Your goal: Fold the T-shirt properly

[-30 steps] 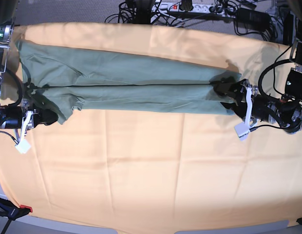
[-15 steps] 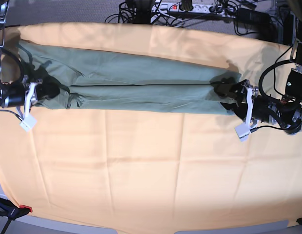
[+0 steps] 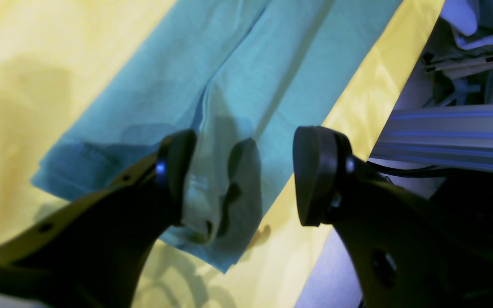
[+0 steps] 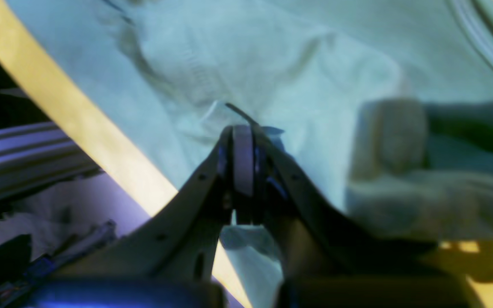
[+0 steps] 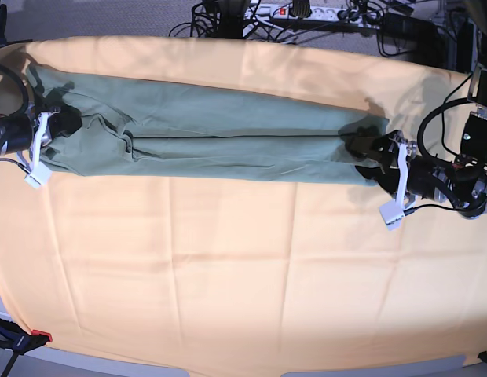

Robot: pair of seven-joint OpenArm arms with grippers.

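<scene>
T-shirt (image 5: pixel 228 133) long axis spans left-right.

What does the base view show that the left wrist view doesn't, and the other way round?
Only the base view shows the whole sage-green short-sleeved T-shirt folded into one long band across the large yellow-orange cloth, with the right pincer at its far end and cables behind the table.

Only the left wrist view shows the left pincer close up, its jaws apart with the shirt's end between them, one black pad beside the shirt's end.

Both show the green shirt lying on the yellow-orange cloth, and the left pincer at the shirt's end.
</scene>
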